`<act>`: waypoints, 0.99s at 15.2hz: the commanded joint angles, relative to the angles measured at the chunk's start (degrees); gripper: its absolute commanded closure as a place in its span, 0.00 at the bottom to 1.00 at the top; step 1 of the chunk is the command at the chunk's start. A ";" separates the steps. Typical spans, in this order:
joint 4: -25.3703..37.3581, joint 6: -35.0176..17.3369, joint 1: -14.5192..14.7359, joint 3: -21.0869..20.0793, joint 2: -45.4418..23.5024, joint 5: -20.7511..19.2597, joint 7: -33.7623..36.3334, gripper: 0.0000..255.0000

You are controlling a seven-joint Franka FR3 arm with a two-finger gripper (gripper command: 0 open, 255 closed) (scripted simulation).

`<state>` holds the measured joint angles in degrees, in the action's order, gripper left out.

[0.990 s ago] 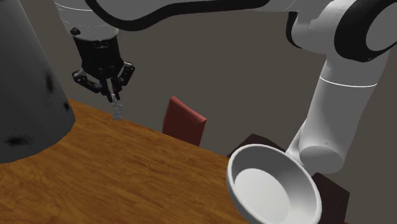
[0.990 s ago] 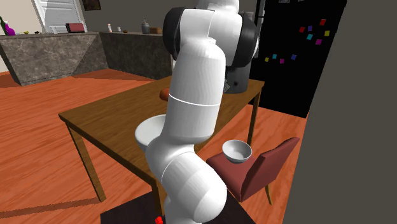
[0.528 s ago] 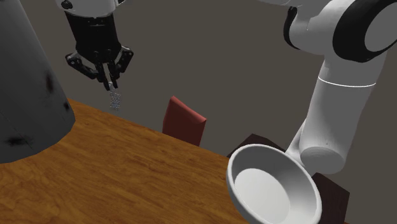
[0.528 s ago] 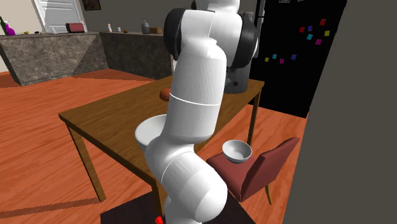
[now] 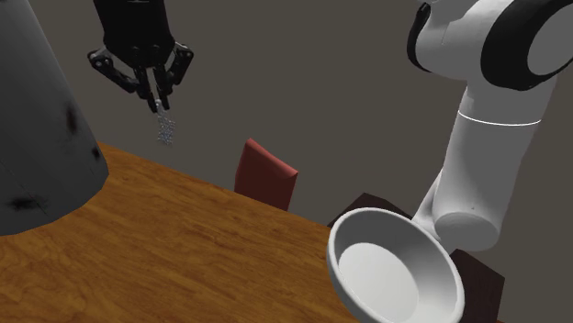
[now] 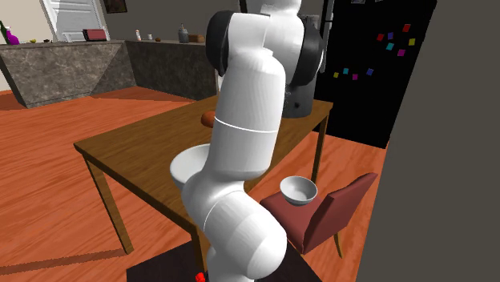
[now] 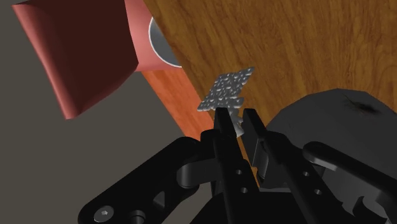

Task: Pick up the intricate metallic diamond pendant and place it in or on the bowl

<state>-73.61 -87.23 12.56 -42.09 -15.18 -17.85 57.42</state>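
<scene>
Shoulder view puts your black gripper (image 5: 156, 101) at about eleven o'clock, fingers pointing down and pinched narrow on the top of the pendant (image 5: 166, 131). The pendant hangs in the air just under the fingertips, clear above the table (image 5: 184, 239). It is a small silvery piece with a lacy, perforated look.

Through the wrist view you can check the grip. The gripper (image 7: 236, 116) clasps one corner of the pendant (image 7: 227, 90), a flat diamond of fine grey filigree that glints like metal. Beyond it run the table's (image 7: 305, 44) warm wood grain and straight edge. Past that edge is the matte red chair (image 7: 83, 51), with the rim of a small white bowl (image 7: 162, 48) showing beside it. A dark grey rounded body (image 7: 331, 114) sits close beside the fingers. In the shoulder view it is the smooth dark cone (image 5: 37, 119) at nine o'clock.

Your large white bowl (image 5: 393, 266) lies at five o'clock in the shoulder view, round, deep and smooth. It sits at the table's edge beside the arm (image 5: 487, 138) and well apart from the pendant.

In the second exterior view the glossy white arm (image 6: 244, 136) stands at centre. The large white bowl (image 6: 191, 164) peeks out from behind it at about eight o'clock, on the table (image 6: 136, 152). The small white bowl (image 6: 298, 190) rests on the red chair's (image 6: 328, 216) seat at four o'clock.
</scene>
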 commanded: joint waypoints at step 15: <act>-34.50 -1.24 -2.61 7.79 42.76 25.90 -10.19 1.00</act>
<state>-106.29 -88.90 9.23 -35.10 25.09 6.88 47.62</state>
